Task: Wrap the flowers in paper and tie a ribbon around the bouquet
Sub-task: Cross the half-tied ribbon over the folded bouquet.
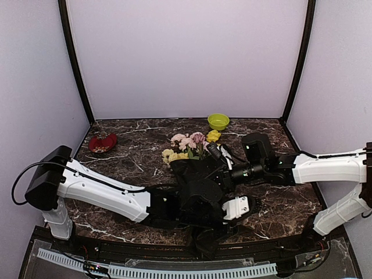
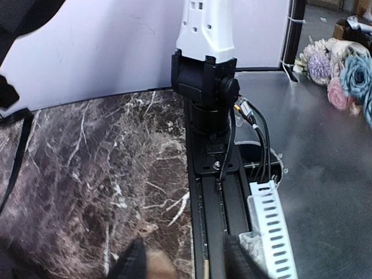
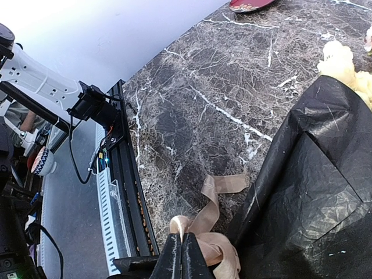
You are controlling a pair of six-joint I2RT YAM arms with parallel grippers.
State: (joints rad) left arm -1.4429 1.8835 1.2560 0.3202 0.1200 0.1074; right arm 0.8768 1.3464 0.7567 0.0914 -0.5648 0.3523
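Now, nearest the rail, my left gripper [image 2: 186, 263] hangs with its fingers parted, gripping nothing I can make out. Just beyond, my right gripper [image 3: 181, 251] is clenched on the ribbon [image 3: 216, 195], a flat, limp tan band curling over the marble tabletop [image 3: 221, 75] beside the paper [image 3: 314, 174], which is black, crinkled and glossy. Its cone runs near to far, with the flowers [image 1: 190, 141] at the far end; tying likely means crossing that axis.

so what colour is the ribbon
The ribbon is beige-tan; the right wrist view shows it best.
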